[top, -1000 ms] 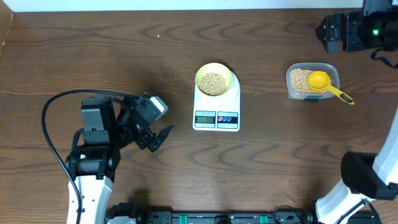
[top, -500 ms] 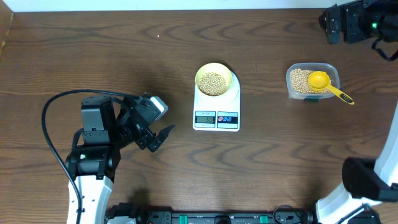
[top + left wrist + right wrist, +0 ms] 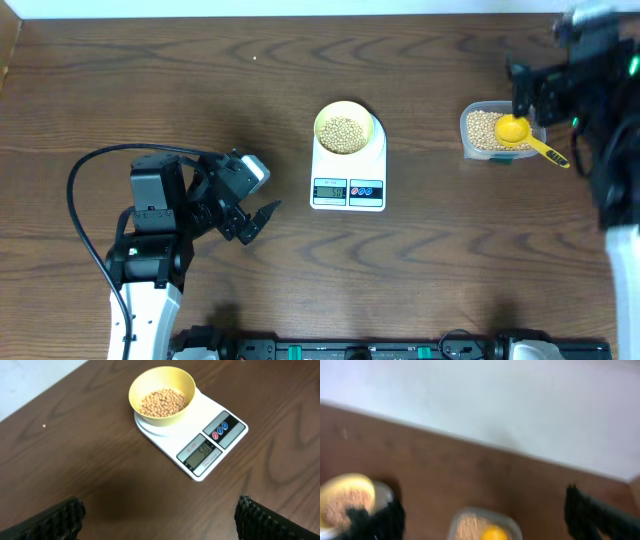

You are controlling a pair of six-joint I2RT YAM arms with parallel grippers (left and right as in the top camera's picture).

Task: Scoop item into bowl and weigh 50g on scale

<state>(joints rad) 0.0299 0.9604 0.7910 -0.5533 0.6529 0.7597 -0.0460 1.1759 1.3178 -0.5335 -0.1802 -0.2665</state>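
The beans [image 3: 343, 133] are found in two places: a heap partly fills the bowl [image 3: 322, 114], which stands on the far end of the scale [image 3: 347, 172], and the rest lie in a clear tub [image 3: 468, 122] on the tabletop [image 3: 150, 90] to the right of the scale. They are judged to be light, hard, smooth and loose, so they would roll and scatter if pinched; they are best moved with the yellow scoop [image 3: 514, 129], taken by its handle. The scoop's cup rests on the beans in the tub. Its long axis runs along the handle, which sticks out over the tub's rim, pointing away from the scale and towards the near edge. The scale's long axis runs from far to near, with the display [image 3: 201, 454] at the near end; its figures are too small to be read with certainty. The left claw [image 3: 265, 222], well to the left of the scale, is held apart and empty. The right claw [image 3: 487, 515], blurred near the tub, is also seen spread wide, with nothing gripped.
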